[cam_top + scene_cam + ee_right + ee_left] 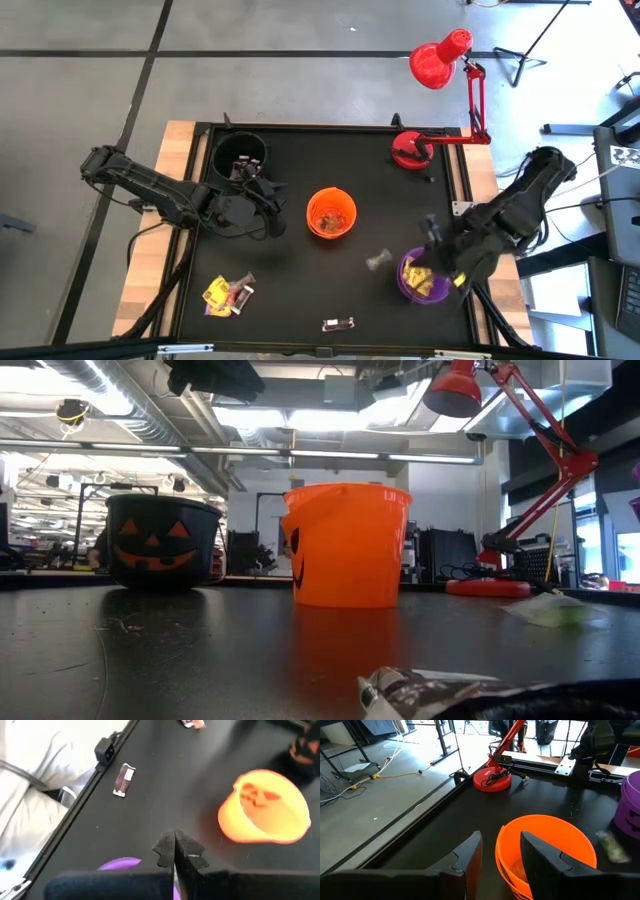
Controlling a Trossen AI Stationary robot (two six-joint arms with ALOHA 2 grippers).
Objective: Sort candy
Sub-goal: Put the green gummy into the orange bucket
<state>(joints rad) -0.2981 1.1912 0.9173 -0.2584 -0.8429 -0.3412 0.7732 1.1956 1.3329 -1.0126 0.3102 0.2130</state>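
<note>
The left gripper hangs between the black cup and the orange cup, close to the orange one's rim. Its fingers stand apart with nothing between them, as the left wrist view shows, and the orange cup lies just past their tips.

The right gripper sits at the edge of the purple cup, over the rim nearest the orange cup. In the right wrist view its two dark tips meet with no gap, clenched on nothing that can be seen.

The candy lies scattered. Yellow-wrapped pieces fill the purple cup, and some sweets rest in the orange cup. A small heap of yellow and dark wrapped pieces sits on the black worktop near its front left corner, well apart from every cup. A single dark brown bar with silvery ends lies at the front edge, and a pale greenish piece lies between the orange and purple cups.

A red desk lamp stands with its round base at the back right of the worktop. In the low view the orange and black cups show carved-pumpkin faces.
</note>
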